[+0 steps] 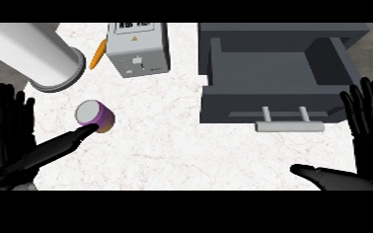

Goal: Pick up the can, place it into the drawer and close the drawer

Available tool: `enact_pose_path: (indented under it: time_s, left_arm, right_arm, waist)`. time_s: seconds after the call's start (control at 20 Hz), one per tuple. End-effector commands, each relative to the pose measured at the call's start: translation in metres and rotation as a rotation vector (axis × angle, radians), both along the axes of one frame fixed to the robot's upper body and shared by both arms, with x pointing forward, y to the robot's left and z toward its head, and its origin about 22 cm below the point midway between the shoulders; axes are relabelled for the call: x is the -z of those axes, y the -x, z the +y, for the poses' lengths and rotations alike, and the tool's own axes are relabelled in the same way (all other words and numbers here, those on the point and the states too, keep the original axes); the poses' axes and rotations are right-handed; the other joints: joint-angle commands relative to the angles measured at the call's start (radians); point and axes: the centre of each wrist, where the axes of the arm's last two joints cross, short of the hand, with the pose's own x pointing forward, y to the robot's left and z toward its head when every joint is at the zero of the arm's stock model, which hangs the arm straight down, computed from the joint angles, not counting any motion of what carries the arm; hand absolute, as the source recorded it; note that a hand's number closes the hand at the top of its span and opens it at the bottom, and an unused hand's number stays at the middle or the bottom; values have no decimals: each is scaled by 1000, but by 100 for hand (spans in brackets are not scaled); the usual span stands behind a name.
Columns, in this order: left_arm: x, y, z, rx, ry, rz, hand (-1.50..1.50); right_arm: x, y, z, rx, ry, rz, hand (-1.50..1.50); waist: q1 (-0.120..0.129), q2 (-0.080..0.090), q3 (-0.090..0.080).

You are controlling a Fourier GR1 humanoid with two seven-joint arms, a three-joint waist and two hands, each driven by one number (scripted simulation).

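The can (95,116) stands upright on the worktop (175,143) at the left of the frame, a little below the middle, its pale lid facing up at me and its purple wall showing with a yellowish patch low on the right side. My left hand (29,153) comes in from the lower left with its fingers spread; the thumb (69,139) stretches out straight and its tip reaches the can's near side, touching or nearly so, I cannot tell which. Nothing is curled round the can yet.

I judge it a light, stiff thing with a smooth curved wall that may slip, and small enough to topple if nudged at the lid. I would take it round the middle of the wall, thumb on one side and fingers opposite.

The drawer (273,86) stands pulled open at the upper right, well apart from the can, dark grey inside, with a pale bar handle (288,125) on its front. My right hand (357,113) rests open at the right edge, fingers up.

Above the can lie a wide white cylinder (40,57), an orange carrot-like thing (97,55) and a grey box-shaped appliance (138,49).
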Motion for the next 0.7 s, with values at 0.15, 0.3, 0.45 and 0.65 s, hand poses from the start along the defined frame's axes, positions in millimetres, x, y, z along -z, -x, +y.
enact_pose_path:
  time_s: [0.15, 0.3, 0.45, 0.65]
  left_arm:
    - [48, -14, -18, -27, 4, 76, -150]
    - [72, -14, -18, -40, -10, 73, -150]
    - [88, -12, 1, -57, 10, 81, -150]
    - [107, -14, -12, -78, 8, 109, -150]
  right_arm:
    - [3, 16, -22, 2, 8, 1, -150]
    - [-15, 24, 1, 14, -13, -14, -150]
    - [-8, 19, -21, 13, 3, -12, -150]
    - [-15, 29, -22, 22, 4, -19, -150]
  waist:
    - [-2, 0, 0]
    - [-3, 0, -1]
    - [0, 0, 0]
    - [-1, 0, 0]
